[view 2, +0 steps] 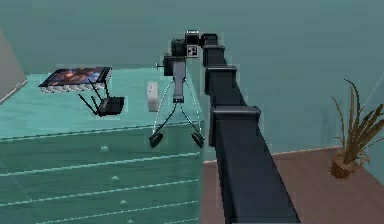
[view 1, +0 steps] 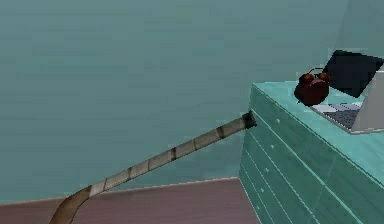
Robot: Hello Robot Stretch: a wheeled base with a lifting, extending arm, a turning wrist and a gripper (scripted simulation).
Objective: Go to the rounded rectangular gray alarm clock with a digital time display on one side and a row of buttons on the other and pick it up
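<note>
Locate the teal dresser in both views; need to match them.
Forward view: teal dresser at lower right, a laptop on its top.
Arm side view: teal dresser at lower left, left of the arm, drawers facing the camera.
Shared landmark: brown floor at its foot.

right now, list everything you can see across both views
dresser: one or two, teal, forward view's right and arm side view's left; cannot tell if the same
laptop: one, dark screen, on dresser, forward view
round object: one, dark red, beside laptop
baseball bat: one, tan, leaning from floor to dresser
flat screen device: one, dark, colourful face, on dresser, arm side view
small object: one, black, right of it
pale block: one, whitish grey, on dresser
potted plant: one, brown, floor, right
arm: one, dark
tool: one, dark, before dresser; cannot tell if holding anything
</note>
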